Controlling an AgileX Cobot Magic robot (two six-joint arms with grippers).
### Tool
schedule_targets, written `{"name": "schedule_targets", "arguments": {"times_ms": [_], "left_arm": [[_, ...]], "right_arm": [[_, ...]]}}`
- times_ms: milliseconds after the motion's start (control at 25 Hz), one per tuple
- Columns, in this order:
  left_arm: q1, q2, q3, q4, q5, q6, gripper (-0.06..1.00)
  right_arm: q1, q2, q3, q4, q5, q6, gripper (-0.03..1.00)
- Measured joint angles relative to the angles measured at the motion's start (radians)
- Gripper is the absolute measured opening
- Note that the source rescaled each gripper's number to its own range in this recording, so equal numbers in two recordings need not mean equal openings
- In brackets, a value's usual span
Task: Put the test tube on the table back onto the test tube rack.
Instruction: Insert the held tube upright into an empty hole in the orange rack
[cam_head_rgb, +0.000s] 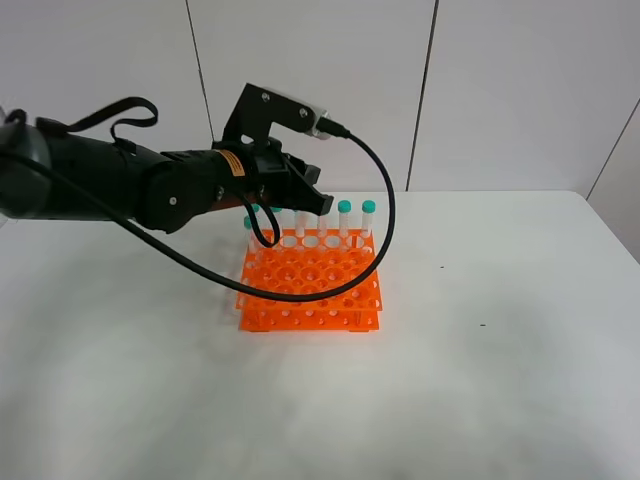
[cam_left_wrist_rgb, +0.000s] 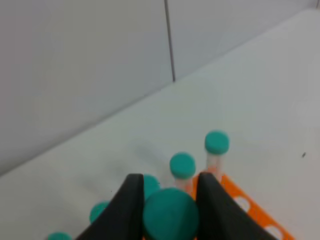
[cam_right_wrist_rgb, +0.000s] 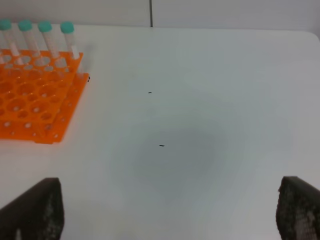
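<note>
My left gripper hangs over the back row of the orange test tube rack. In the left wrist view its two black fingers are shut on the teal cap of a test tube, held upright among the other capped tubes standing in the rack. In the high view the gripper hides the held tube's body. My right gripper is open and empty above the white table, to the right of the rack. It is out of the high view.
Several teal-capped tubes stand in the rack's back row, close on both sides of the held one. The left arm's black cable loops over the rack. A wall stands behind the table.
</note>
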Motion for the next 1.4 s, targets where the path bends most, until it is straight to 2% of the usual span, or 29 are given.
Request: {"name": "schedule_targets", "arguments": {"times_ms": [280, 520, 840, 1120, 1400], "left_arm": [[0.083, 0.029, -0.001, 0.035, 0.017, -0.076, 0.0], [0.098, 0.047, -0.002, 0.091, 0.009, -0.122, 0.0], [0.126, 0.089, -0.002, 0.092, -0.019, -0.118, 0.0], [0.129, 0.098, -0.002, 0.094, -0.026, -0.172, 0.0], [0.129, 0.085, -0.002, 0.095, -0.043, -0.178, 0.0]], "right_arm": [[0.0, 0.0, 0.0, 0.0, 0.0, 0.0, 0.92], [0.0, 0.0, 0.0, 0.0, 0.0, 0.0, 0.92], [0.0, 0.0, 0.0, 0.0, 0.0, 0.0, 0.92], [0.0, 0.0, 0.0, 0.0, 0.0, 0.0, 0.92], [0.0, 0.0, 0.0, 0.0, 0.0, 0.0, 0.92]]}}
